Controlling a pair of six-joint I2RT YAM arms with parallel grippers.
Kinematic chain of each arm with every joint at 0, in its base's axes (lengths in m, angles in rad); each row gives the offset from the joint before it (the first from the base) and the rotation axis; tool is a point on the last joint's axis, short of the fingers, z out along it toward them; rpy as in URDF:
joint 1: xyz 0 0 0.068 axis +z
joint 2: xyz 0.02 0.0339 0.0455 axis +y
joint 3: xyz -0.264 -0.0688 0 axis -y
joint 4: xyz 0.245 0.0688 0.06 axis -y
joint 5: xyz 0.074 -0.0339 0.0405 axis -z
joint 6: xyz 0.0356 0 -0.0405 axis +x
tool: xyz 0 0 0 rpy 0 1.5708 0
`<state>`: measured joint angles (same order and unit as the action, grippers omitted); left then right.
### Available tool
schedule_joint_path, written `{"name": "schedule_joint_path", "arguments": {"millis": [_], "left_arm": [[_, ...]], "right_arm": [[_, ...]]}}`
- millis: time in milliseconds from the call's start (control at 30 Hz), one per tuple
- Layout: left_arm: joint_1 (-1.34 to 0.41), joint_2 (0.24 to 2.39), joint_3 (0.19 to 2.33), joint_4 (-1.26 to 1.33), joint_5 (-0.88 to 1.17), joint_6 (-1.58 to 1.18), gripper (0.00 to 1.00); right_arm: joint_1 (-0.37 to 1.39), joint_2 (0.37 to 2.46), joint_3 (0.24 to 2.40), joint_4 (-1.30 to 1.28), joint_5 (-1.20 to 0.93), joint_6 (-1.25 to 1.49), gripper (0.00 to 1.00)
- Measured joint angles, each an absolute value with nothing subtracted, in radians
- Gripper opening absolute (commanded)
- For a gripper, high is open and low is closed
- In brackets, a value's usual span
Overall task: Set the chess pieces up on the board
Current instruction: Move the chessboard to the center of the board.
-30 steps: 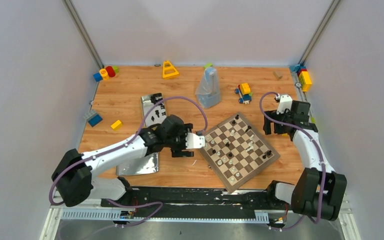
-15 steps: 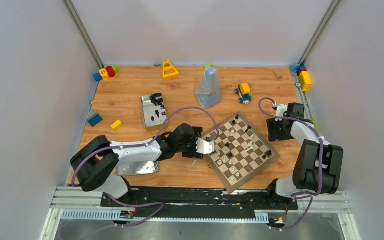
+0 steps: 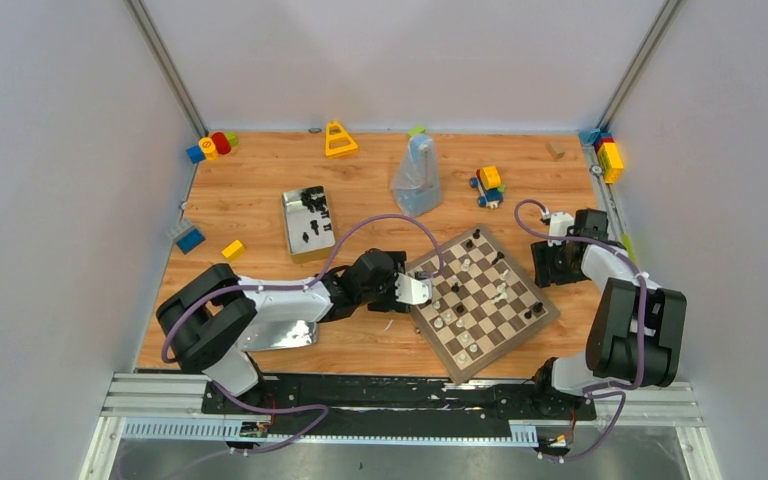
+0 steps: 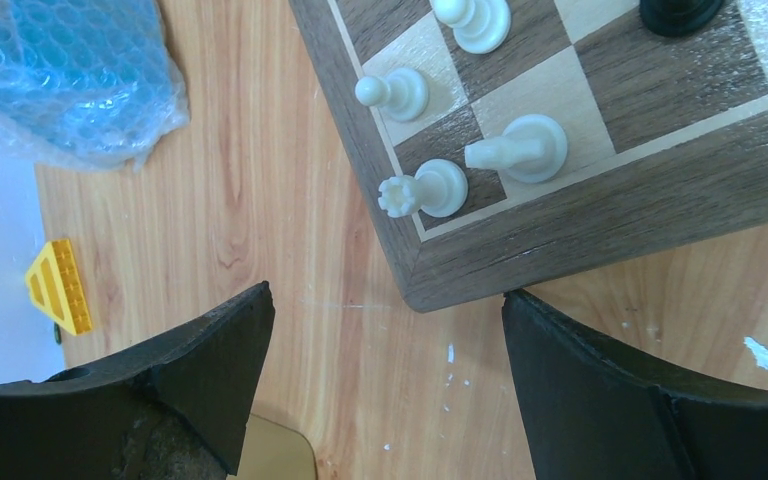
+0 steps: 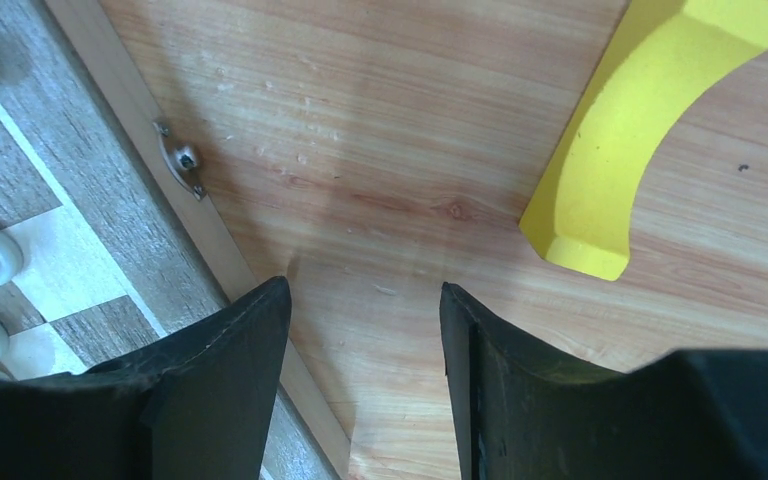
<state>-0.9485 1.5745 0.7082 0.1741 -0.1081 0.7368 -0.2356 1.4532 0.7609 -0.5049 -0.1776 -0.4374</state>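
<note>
The board [image 3: 481, 322] lies turned at an angle in front of the arms, with several black and cream chess pieces [image 3: 500, 293] scattered over it. My left gripper [image 3: 417, 291] hangs open at the board's left corner, holding nothing. In the left wrist view that corner [image 4: 430, 285] sits just ahead of the jaws [image 4: 385, 330], with a cream rook [image 4: 426, 190], another cream piece [image 4: 520, 150] and a pawn [image 4: 396, 93] on the nearest squares. My right gripper [image 3: 546, 266] stands open over bare wood beside the board's right edge [image 5: 140, 200], its jaws [image 5: 365, 300] empty.
A silver tin [image 3: 308, 222] holding several black pieces stands left of the board, its lid [image 3: 278, 335] under my left arm. A bubble-wrap bag [image 3: 418, 175] and toy blocks [image 3: 488, 185] lie behind. A yellow curved block [image 5: 640, 130] lies just ahead of my right gripper.
My left gripper dipped and shifted a little at the board's left corner. My right arm dropped down beside the board's right edge and its jaws narrowed.
</note>
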Motion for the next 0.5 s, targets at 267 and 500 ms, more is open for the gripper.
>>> {"name": "schedule_joint_path", "arguments": {"millis": [267, 500], "left_arm": [[-0.949, 1.578, 0.708, 0.185, -0.165, 0.735, 0.92], [-0.949, 1.562, 0.685, 0.183, -0.195, 0.739, 0.92]], "right_arm": [[-0.230, 1.451, 0.760, -0.506, -0.229, -0.458, 0.58], [-0.174, 1.484, 0.799, -0.520, -0.268, -0.455, 0.58]]}}
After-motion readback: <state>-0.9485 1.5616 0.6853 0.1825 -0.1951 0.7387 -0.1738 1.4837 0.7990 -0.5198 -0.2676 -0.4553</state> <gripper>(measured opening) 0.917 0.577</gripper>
